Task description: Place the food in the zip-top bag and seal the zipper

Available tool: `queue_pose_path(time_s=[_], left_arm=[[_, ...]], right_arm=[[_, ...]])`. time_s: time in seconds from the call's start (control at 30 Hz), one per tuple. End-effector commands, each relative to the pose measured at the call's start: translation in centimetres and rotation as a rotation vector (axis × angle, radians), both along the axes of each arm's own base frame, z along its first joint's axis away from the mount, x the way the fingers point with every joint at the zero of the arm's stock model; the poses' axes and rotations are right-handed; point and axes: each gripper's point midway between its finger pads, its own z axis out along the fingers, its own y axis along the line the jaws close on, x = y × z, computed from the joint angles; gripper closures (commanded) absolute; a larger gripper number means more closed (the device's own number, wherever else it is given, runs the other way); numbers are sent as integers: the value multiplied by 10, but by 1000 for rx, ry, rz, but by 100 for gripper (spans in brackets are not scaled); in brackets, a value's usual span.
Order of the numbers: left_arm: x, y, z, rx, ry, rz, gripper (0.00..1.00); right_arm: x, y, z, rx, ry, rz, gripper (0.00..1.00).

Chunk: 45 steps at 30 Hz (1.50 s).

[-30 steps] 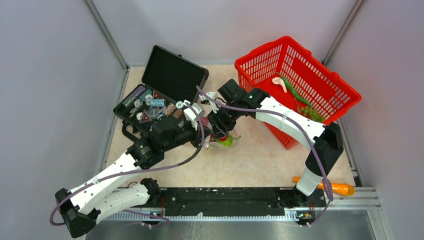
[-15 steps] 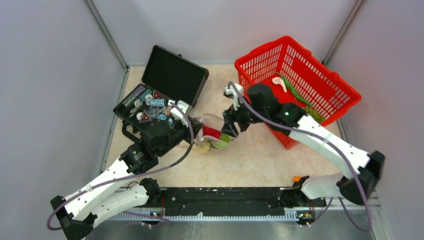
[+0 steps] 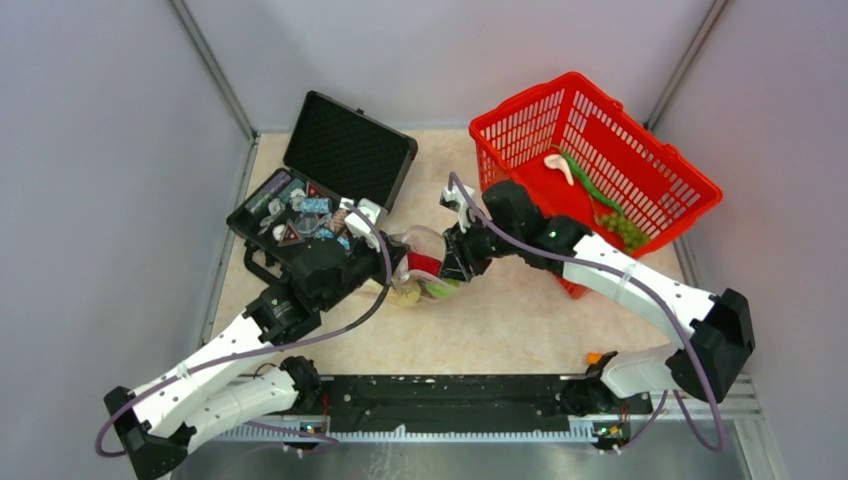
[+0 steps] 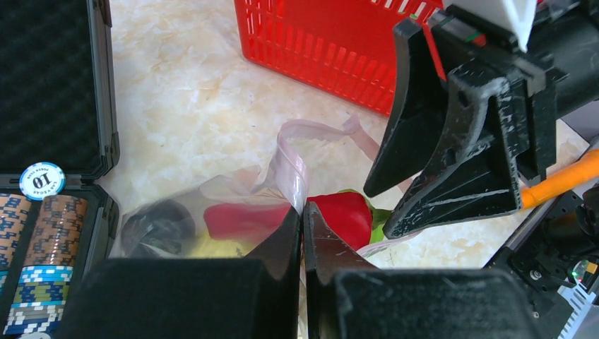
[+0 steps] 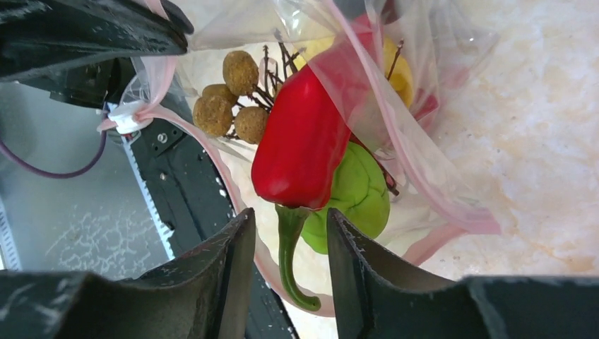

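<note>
Your left pincer point(image 4: 302, 212) was pressed together on the zipper point(image 4: 291, 169) of the zip-top bag point(image 4: 226, 194), which lay just beyond its tips; your right pincer point(image 5: 288, 220) was spread, with the green stem point(image 5: 286, 254) of the red pepper point(image 5: 304, 141) between its fingers; just ahead of it the green fruit point(image 5: 357, 194) and brown bits point(image 5: 229, 95) sat in the bag's mouth.
</note>
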Motion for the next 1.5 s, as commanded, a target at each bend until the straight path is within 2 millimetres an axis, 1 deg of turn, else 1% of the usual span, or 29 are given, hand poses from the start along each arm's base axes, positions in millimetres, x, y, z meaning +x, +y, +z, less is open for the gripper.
queue_pose_path(time_s=[0.0,0.07,0.1,0.17,0.3,0.37,0.4,0.43,0.47,0.5,0.57,0.67,0.73,0.8,1.0,1.03,1.07,1.1,1.17,1.2,1.23,1.27,1.37,1.47], left_arm=[[2,-4,36,-79,-75,-7,100],[2,-5,35,-74,-73,-12,100],[2,-5,36,-75,-73,-13,100],[2,-6,35,-74,-71,-17,100],[1,-5,35,-71,-72,-17,100],[1,-4,34,-70,-71,-14,100],[1,-4,34,-71,-70,-14,100],[0,-4,34,-70,-70,-15,100],[0,-4,34,-70,-70,-19,100],[-1,-5,34,-70,-68,-22,100],[-2,-6,33,-69,-66,-33,100],[-4,-9,31,-67,-59,-54,100],[-5,-11,30,-65,-55,-67,100],[-7,-13,30,-67,-52,-81,100],[-9,-17,32,-87,-52,-98,100],[-8,-17,32,-91,-52,-95,100],[-8,-17,33,-96,-55,-92,100],[-8,-17,33,-96,-55,-90,100],[-5,-15,33,-95,-57,-73,100],[-4,-13,33,-96,-59,-63,100],[-3,-12,33,-96,-61,-53,100],[-2,-11,33,-95,-63,-43,100],[3,-6,33,-95,-64,-6,100],[6,-1,33,-100,-63,34,100]], right_arm=[[1,10,8,52,-23,40,61],[2,9,5,39,-21,43,71],[2,9,3,33,-19,41,72],[2,9,-1,25,-12,38,68],[-3,9,-6,24,10,63,69],[-10,11,-8,32,26,105,68],[-11,12,-8,31,27,118,70],[-9,12,-6,32,21,115,78],[-7,14,-5,40,15,109,84],[-6,15,-4,45,11,105,84],[0,17,-1,51,-5,87,93],[9,29,13,119,-30,63,98],[13,37,20,160,-37,64,100],[20,43,22,174,-38,50,100],[42,55,2,146,-6,-24,100],[41,57,0,152,-2,-19,99],[42,58,0,158,-4,-21,95],[43,57,0,160,-6,-30,92],[46,53,5,161,-30,-57,90],[45,51,8,164,-38,-64,84],[44,48,13,171,-54,-61,70],[41,46,20,186,-65,-53,63],[27,36,47,246,-107,-22,54],[22,16,66,266,-156,-52,50]])
